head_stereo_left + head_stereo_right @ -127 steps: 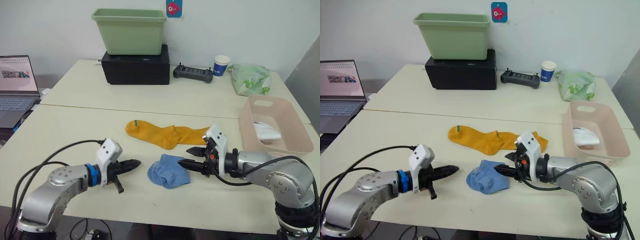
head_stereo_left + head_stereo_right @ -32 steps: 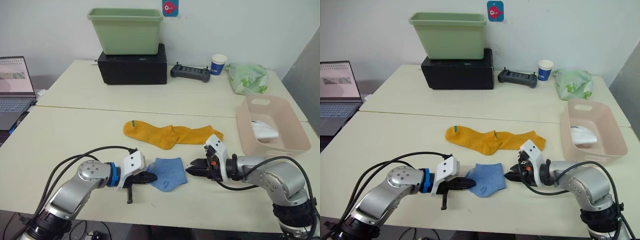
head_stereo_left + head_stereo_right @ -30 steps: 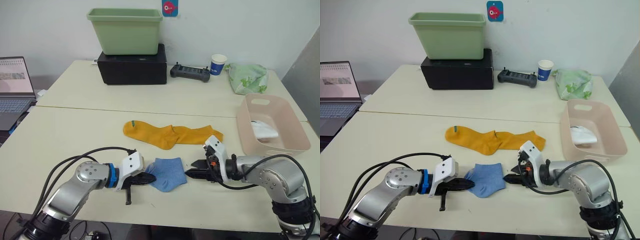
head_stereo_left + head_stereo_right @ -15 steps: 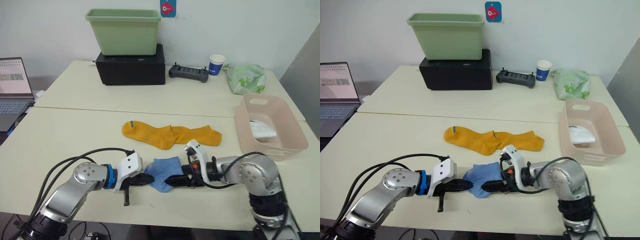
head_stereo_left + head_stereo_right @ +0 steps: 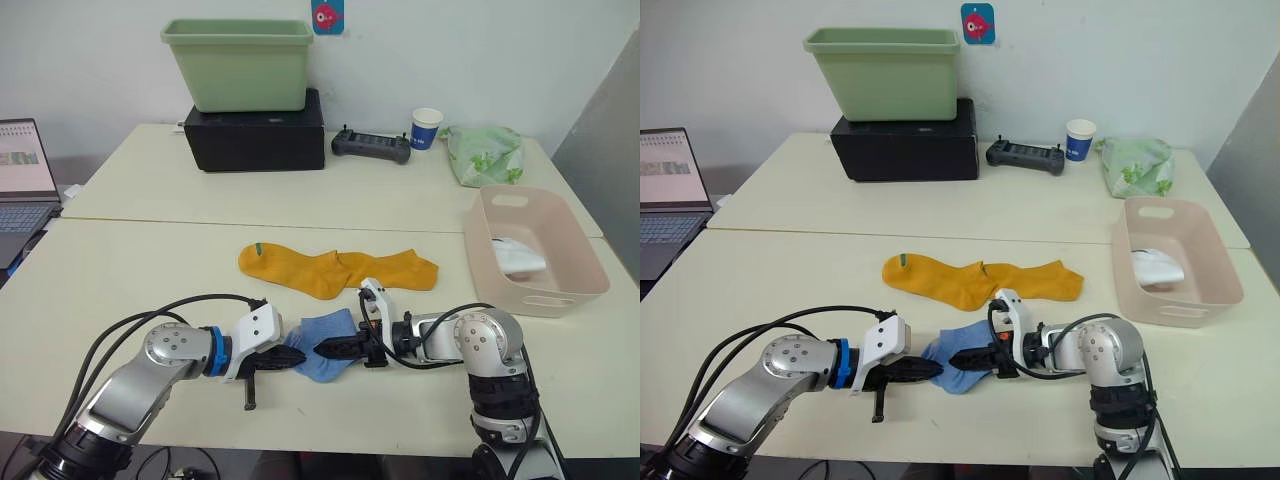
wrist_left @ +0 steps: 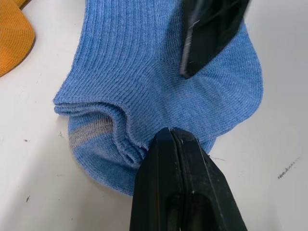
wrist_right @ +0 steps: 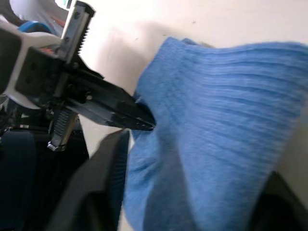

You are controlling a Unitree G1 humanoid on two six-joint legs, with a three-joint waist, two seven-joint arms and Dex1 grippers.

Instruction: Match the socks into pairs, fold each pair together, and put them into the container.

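Two grippers meet at one light blue sock (image 5: 322,344) lying on the near part of the table (image 5: 150,250). Our left gripper (image 5: 292,357) is clenched, its black fingers pressed together with the tip at the sock's left edge, where the cloth bunches into a small fold; we cannot tell whether any cloth is pinched between them. Our right gripper (image 5: 328,349) reaches in from the right with its fingers spread apart, one of them lying over the sock's top.

Just beyond the blue sock, a single mustard-yellow sock lies flat, its left end showing a small green mark. To the right stands the pink basket (image 5: 560,296), with something white (image 5: 518,258) inside it. At the far side we see a green tub (image 5: 236,62) on a black box (image 5: 252,136), a controller (image 5: 371,147), a paper cup (image 5: 426,127) and a green patterned bundle (image 5: 484,154). A laptop (image 5: 24,172) sits at far left.
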